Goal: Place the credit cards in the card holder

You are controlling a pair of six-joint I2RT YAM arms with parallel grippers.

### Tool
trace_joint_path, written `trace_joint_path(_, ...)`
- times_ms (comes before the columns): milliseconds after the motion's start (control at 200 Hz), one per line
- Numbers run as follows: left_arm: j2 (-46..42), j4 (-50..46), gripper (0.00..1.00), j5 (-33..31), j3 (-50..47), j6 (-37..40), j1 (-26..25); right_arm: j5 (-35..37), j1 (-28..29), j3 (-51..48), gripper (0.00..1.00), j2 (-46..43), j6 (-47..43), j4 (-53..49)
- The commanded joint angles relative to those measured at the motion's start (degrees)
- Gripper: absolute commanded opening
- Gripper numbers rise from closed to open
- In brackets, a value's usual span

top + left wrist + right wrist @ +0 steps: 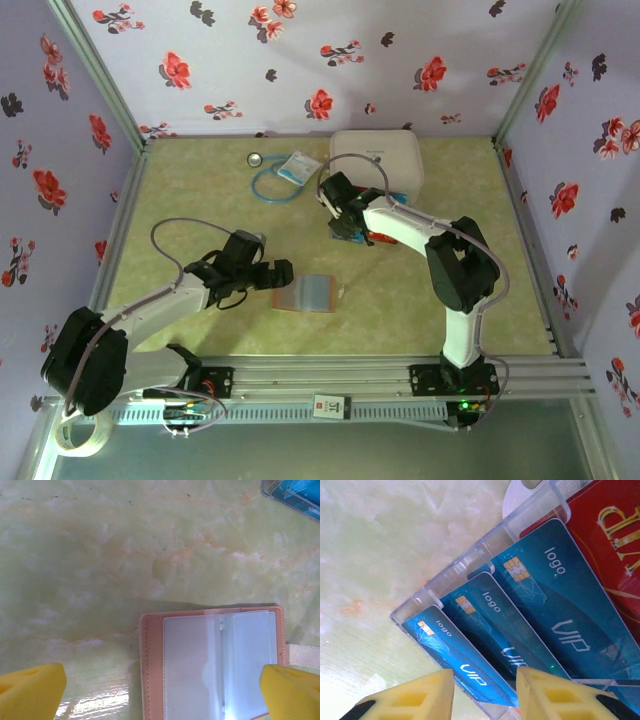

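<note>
Pink holder (150, 670) lies under wide-open left claw (160, 692); right claw (485, 695), partly open, perhaps touches blue cards (540, 595).

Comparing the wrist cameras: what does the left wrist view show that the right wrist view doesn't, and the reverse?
Left wrist: the open card holder, clear sleeves looking empty, between the fingers of the wide-open left gripper. Right wrist: blue VIP cards and a red VIP card standing in a clear slotted rack, the right gripper parted over them. Shared: green marbled tabletop, yellow fingertips.
</note>
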Motion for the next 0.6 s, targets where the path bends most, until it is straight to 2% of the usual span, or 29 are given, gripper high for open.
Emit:
trace_joint_path(0, 0.3, 0.1, 1.0, 0.6, 0.2, -0.4, 0.6, 2.2, 0.1, 1.2, 0.38, 1.2, -1.4, -0.1)
trace_joint_path(595, 0.2, 0.1, 1.0, 0.7, 0.2, -0.6, 0.7, 0.5, -0.6, -1.8, 0.38, 2.7, -0.1, 0.9)
